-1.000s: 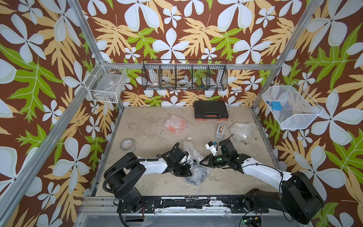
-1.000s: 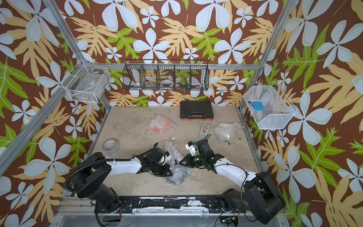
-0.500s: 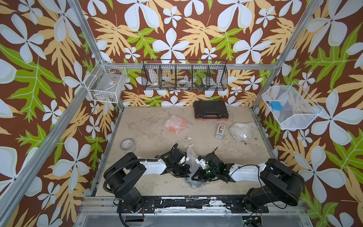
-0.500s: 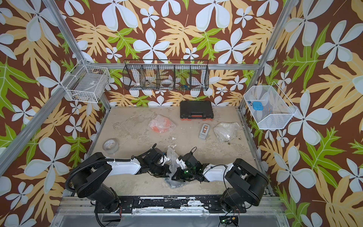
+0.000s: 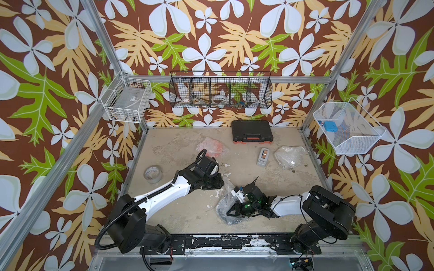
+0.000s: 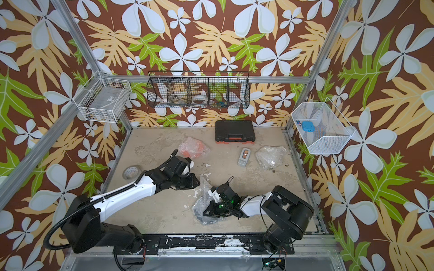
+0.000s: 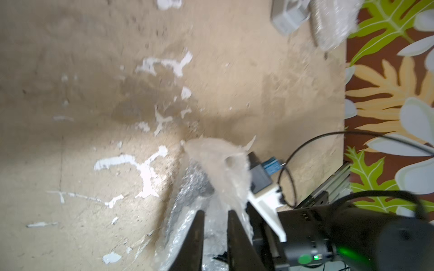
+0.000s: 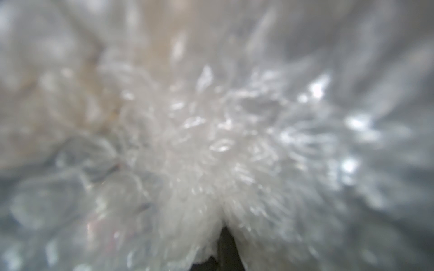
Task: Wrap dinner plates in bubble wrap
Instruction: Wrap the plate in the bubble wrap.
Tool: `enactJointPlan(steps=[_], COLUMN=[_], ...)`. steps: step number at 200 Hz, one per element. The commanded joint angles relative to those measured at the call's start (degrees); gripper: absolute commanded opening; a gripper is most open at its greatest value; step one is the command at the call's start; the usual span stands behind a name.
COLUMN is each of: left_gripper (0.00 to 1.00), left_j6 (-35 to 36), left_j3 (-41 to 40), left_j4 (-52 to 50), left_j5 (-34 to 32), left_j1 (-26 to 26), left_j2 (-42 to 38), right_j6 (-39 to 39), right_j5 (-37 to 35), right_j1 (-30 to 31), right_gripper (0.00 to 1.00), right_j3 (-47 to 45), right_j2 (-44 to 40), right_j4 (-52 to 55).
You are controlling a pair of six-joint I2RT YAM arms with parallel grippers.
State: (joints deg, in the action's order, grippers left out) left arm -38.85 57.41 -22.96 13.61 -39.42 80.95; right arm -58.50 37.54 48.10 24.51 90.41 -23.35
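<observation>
Bubble wrap (image 5: pixel 287 156) covers three bundles: orange plate (image 5: pixel 216 147), black plate (image 5: pixel 223 217), one whitish.

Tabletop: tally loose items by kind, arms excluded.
Bubble-wrapped: 3 (orange bundle, whitish bundle, dark bundle)
Tape roll: 1
Black case: 1
Grey box: 1
Total: 6

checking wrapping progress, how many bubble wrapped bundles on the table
3: orange bundle mid-table toward the back, pale bundle near the right edge, dark bundle at the front under the right tool. No sign of any hidden ones.
</observation>
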Motion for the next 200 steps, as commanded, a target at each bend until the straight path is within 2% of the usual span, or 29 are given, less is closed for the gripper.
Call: enactJointPlan(steps=[1, 20, 39, 59, 80, 102, 145, 175, 200], left_gripper=[0.34, 0.46, 0.54, 0.59, 0.59, 0.56, 0.50, 0.30, 0.17], left_j6=[3.3, 4.3, 4.6, 4.3, 3.5, 2.5, 1.8, 1.6, 1.4], left_j3=[5.6, 10.3, 12.0, 11.6, 9.7, 8.0, 7.4, 7.5, 7.4], left_j4=[-6.6, -10.3, -11.1, -9.9, -7.1, -4.1, -2.2, -2.1, -2.2], left_j5=[-3.1, -7.9, -9.6, -8.2, -4.5, -0.9, 1.2, 1.4, 1.4], left_j1=[0.5, 0.4, 0.4, 0.4, 0.4, 0.1, -0.6, -0.8, -0.8], left_j2=[2.7, 6.4, 8.8, 10.3, 11.0, 11.2, 11.8, 12.0, 11.7], right_j6=[0.0, 0.0, -0.3, -0.4, -0.4, -0.4, -0.4, -0.3, -0.4], right_j5=[-3.1, -3.2, -3.3, -3.3, -3.2, -3.3, -3.1, -3.1, -3.2], right_j1=[0.2, 0.2, 0.2, 0.2, 0.2, 0.2, 0.2, 0.2, 0.2], right_gripper=[0.00, 0.00, 0.00, 0.00, 0.00, 0.00, 0.00, 0.00, 0.00], right_j3=[-0.1, 0.0, 0.0, 0.1, 0.1, 0.1, 0.1, 0.2, 0.0], right_j2=[0.8, 0.7, 0.6, 0.7, 0.9, 0.9, 1.3, 1.4, 1.4], right_j4=[7.2, 7.2, 7.1, 7.0, 6.9, 7.1, 6.9, 7.0, 6.9])
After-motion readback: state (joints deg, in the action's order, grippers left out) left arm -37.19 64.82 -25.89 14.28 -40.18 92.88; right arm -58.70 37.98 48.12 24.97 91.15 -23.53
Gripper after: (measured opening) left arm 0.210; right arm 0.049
